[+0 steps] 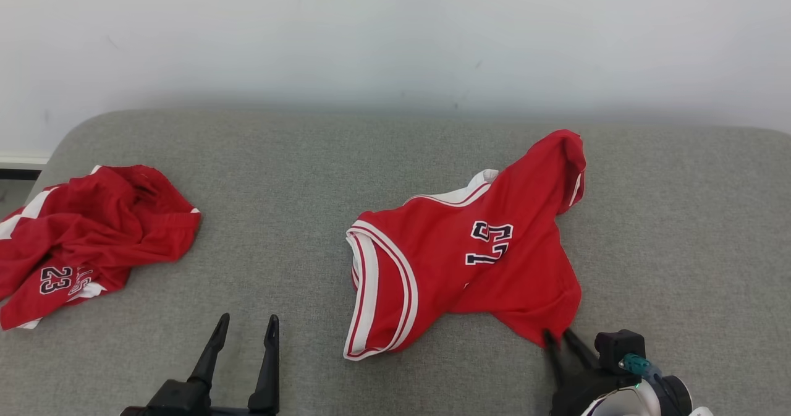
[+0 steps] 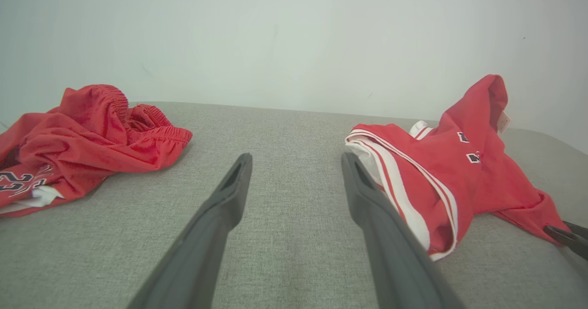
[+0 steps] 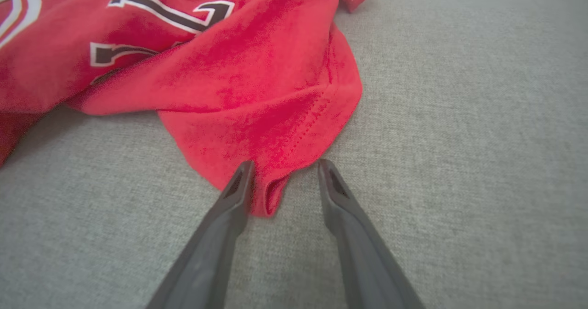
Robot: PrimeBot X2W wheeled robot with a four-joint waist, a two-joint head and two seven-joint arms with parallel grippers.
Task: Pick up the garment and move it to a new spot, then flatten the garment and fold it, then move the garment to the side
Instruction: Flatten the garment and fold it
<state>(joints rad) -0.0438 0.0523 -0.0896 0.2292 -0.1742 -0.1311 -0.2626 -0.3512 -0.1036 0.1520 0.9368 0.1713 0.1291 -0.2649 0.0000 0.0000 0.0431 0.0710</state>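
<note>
The garment, a red jersey (image 1: 469,261) with white-striped trim and dark numbers, lies crumpled at the centre right of the grey cushion (image 1: 278,156). It also appears in the left wrist view (image 2: 459,171) and the right wrist view (image 3: 229,70). My right gripper (image 1: 557,335) is at the jersey's near right corner. In the right wrist view, the right gripper (image 3: 285,164) has its fingers apart, with the tip of the hem corner between them. My left gripper (image 1: 248,318) stands open over bare cushion to the left of the jersey, holding nothing (image 2: 297,157).
Red shorts (image 1: 86,237) with a number lie bunched at the cushion's left edge, and the left wrist view shows these shorts (image 2: 82,134) too. A pale wall (image 1: 395,33) rises behind the cushion. Bare grey fabric lies between the two garments and to the right of the jersey.
</note>
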